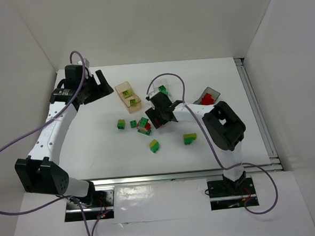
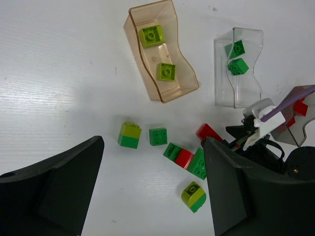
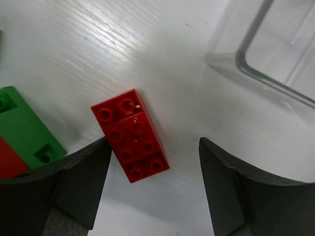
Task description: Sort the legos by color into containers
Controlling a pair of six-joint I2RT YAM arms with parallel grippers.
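My right gripper [image 1: 157,119] [image 3: 154,149] is open low over the table, its jaws on either side of a flat red lego [image 3: 130,135] that lies close to the left finger [image 3: 83,182]. The same lego shows in the left wrist view [image 2: 208,132]. My left gripper [image 1: 100,84] [image 2: 152,162] is open and empty, high at the back left. The orange-tan bin [image 1: 135,103] [image 2: 160,53] holds two yellow-green legos [image 2: 151,35]. The clear bin [image 1: 165,87] [image 2: 238,92] holds two green legos [image 2: 237,66]. The dark grey bin [image 1: 211,90] [image 2: 295,133] holds red legos [image 1: 206,98].
Loose on the table are a yellow-green-on-green stack [image 2: 129,135], a green brick [image 2: 158,136], a green-red-green cluster [image 2: 184,157] [image 3: 27,130], a rounded two-colour stack [image 2: 193,196] and another stack [image 1: 190,139]. White walls enclose the table on three sides.
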